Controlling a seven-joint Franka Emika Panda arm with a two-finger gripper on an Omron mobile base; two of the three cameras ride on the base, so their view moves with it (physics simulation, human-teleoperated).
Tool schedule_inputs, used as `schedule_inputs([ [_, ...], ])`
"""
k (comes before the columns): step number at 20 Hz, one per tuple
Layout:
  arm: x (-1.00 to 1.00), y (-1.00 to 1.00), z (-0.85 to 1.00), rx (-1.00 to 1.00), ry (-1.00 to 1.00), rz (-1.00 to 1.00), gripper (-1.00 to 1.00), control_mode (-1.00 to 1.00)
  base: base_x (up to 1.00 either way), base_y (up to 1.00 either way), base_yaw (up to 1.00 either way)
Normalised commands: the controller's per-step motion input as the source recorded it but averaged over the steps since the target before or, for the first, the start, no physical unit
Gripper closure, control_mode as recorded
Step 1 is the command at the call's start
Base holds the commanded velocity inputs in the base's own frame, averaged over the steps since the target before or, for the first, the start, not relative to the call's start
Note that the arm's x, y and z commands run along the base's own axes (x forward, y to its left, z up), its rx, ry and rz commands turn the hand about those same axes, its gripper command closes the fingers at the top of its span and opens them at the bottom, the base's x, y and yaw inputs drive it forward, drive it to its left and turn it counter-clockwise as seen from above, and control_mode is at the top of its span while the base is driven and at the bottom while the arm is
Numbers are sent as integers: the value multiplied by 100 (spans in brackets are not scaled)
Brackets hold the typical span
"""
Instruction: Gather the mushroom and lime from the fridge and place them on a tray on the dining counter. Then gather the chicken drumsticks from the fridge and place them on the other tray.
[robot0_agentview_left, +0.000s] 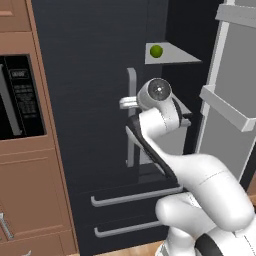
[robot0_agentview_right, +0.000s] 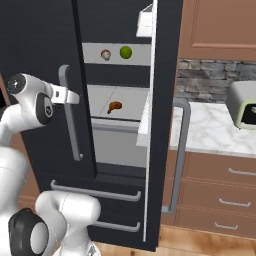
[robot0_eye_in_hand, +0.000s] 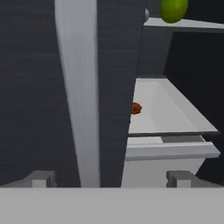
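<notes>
Left base view
arm pose: the white arm rises from the lower right, bends at a dark-seamed elbow, and its wrist joint faces the camera in front of the closed left fridge door (robot0_agentview_left: 85, 100), next to that door's vertical handle (robot0_agentview_left: 131, 117).
pincer: fingertips show at the left of the wrist, by the handle.
lime: the lime (robot0_agentview_left: 156, 51) sits on an upper fridge shelf (robot0_agentview_left: 182, 57) in the open right half, above the wrist and apart from it.
right door: the open fridge door (robot0_agentview_left: 235, 95) stands at the right edge, its pale bins facing inward.

Right base view
arm pose: the forearm comes in from the left edge and the hand reaches level toward the left door's handle (robot0_agentview_right: 70, 115), at its upper part.
mushroom: the mushroom (robot0_agentview_right: 105, 54) lies on the upper shelf just beside the lime (robot0_agentview_right: 125, 52), to its left.
drumstick: one chicken drumstick (robot0_agentview_right: 115, 106) lies on the lower shelf (robot0_agentview_right: 120, 102), below the other two.
surface: a marble surface (robot0_agentview_right: 210, 130) to the right carries a pale toaster oven (robot0_agentview_right: 243, 106).

Hand view
pincer (robot0_eye_in_hand: 112, 178): the two fingertips (robot0_eye_in_hand: 40, 178) stand wide apart, holding nothing.
aim: the camera looks along the left door's edge; the handle (robot0_eye_in_hand: 81, 92) runs up just inside the left tip.
lime: lime (robot0_eye_in_hand: 173, 9) at the top edge, on the upper shelf.
drumstick: chicken drumstick (robot0_eye_in_hand: 136, 107) partly hidden behind the door edge, on the lower shelf.
</notes>
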Motion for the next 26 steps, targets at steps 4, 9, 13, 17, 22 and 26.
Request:
schedule_inputs([
  [4,60,7,0,9,1,5,-100,-100,0,0,0],
  [9,54,14,0,8,2,5,-100,-100,0,0,0],
  [13,45,15,0,7,0,4,-100,-100,0,0,0],
  [17,43,17,0,6,0,4,-100,-100,0,0,0],
  [22,47,21,-5,5,0,4,-100,-100,0,0,0],
  [26,53,21,-3,6,0,5,100,-100,0,0,0],
])
